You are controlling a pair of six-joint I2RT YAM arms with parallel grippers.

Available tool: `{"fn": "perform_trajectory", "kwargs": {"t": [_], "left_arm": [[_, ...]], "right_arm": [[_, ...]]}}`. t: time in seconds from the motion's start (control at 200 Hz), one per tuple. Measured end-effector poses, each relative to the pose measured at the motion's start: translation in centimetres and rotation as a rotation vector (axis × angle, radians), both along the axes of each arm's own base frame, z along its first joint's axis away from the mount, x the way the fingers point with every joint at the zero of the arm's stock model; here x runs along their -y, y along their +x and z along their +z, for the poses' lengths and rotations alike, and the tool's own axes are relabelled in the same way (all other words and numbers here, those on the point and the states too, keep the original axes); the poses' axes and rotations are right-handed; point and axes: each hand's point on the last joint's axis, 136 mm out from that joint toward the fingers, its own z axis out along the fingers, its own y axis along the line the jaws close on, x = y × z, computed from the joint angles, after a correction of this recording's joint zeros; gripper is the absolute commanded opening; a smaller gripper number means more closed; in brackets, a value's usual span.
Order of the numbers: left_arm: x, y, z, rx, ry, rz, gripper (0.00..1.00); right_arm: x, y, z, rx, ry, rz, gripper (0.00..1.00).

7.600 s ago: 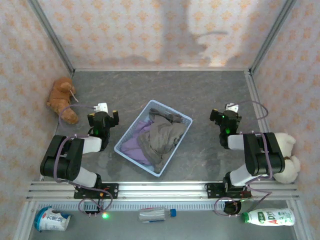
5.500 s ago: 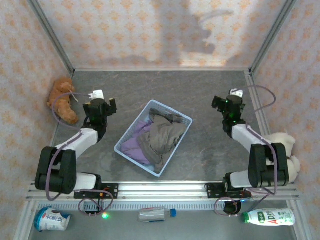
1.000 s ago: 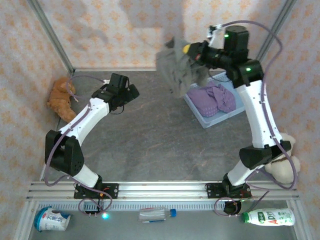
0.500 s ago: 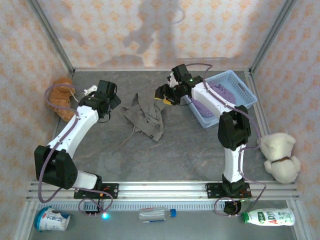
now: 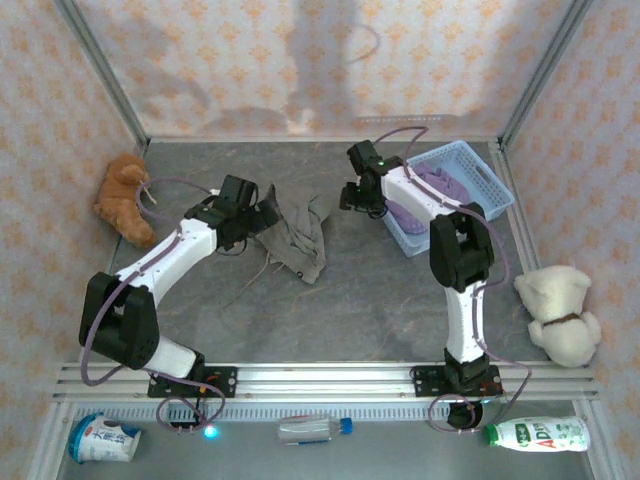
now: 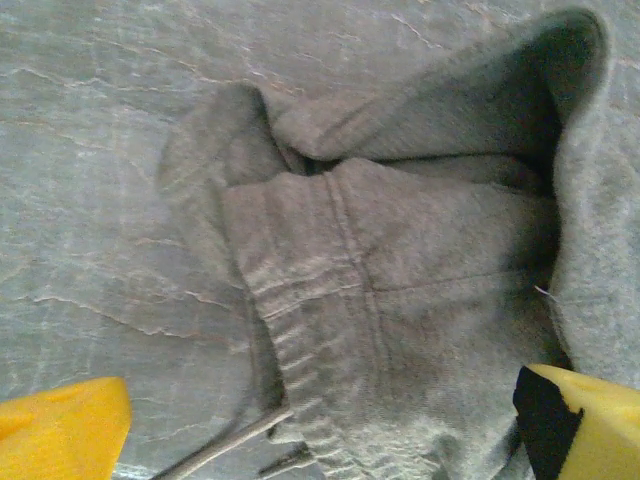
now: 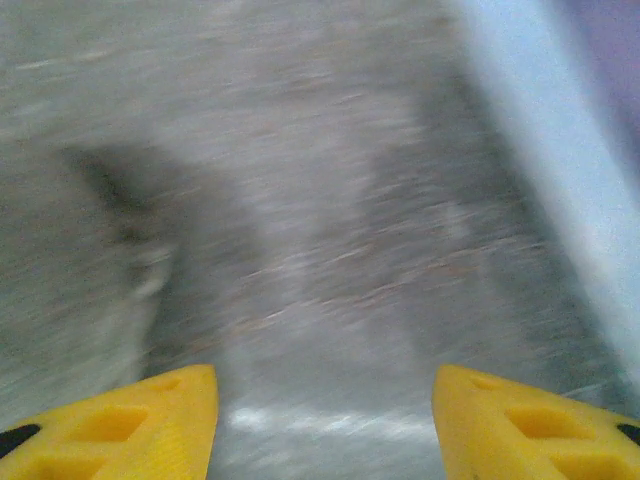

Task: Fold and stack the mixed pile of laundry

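Dropped since a second ago, one grey-brown trousers (image 5: 300, 232) lies crumpled on your table under the wide-spread left gripper (image 6: 325, 430). Your right gripper (image 7: 325, 420) gapes empty beside one basket (image 5: 497, 186) holding one lavender shirt (image 5: 437, 187). Bottle (image 5: 540, 433) lettering is partly readable.

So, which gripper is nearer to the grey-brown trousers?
Left. The left gripper is over the left edge of the trousers; the right gripper stands apart on their right.

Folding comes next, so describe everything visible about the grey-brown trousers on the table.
The grey-brown trousers are soft cloth, lying crumpled and unfolded on the grey table, left of the blue basket. A gathered waistband and loose drawstring show in the left wrist view, where the open left pincer flanks them.
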Motion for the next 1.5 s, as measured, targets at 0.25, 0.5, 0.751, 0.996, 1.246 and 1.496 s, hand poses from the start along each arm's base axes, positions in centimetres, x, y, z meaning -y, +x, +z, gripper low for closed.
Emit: {"fn": "perform_trajectory", "kwargs": {"t": [0.25,0.5,0.751,0.996,1.246,1.496], "left_arm": [[0.6,-0.5,-1.1,-0.017,-0.017,-0.022,1.0],[0.4,0.1,-2.3,-0.023,-0.053,0.036,0.94],[0.1,2.7,-4.7,-0.024,-0.138,0.122,0.79],[0.6,3.8,-7.5,-0.057,-0.17,0.132,0.7],[1.1,4.4,-8.3,-0.055,-0.183,0.106,0.17],[1.2,4.4,-7.8,-0.067,-0.162,0.071,0.0]], "right_arm": [[9.6,3.7,-0.9,0.02,-0.19,-0.171,0.6],[8.0,0.7,-0.5,-0.017,-0.044,-0.109,0.63],[-3.0,-9.4,3.1,-0.037,0.279,0.256,0.68],[-9.1,-15.1,1.4,-0.124,0.389,0.462,0.67],[-12.5,-14.6,-1.5,-0.172,0.379,0.52,0.23],[-12.1,-12.5,-1.3,-0.156,0.379,0.44,0.0]]}}
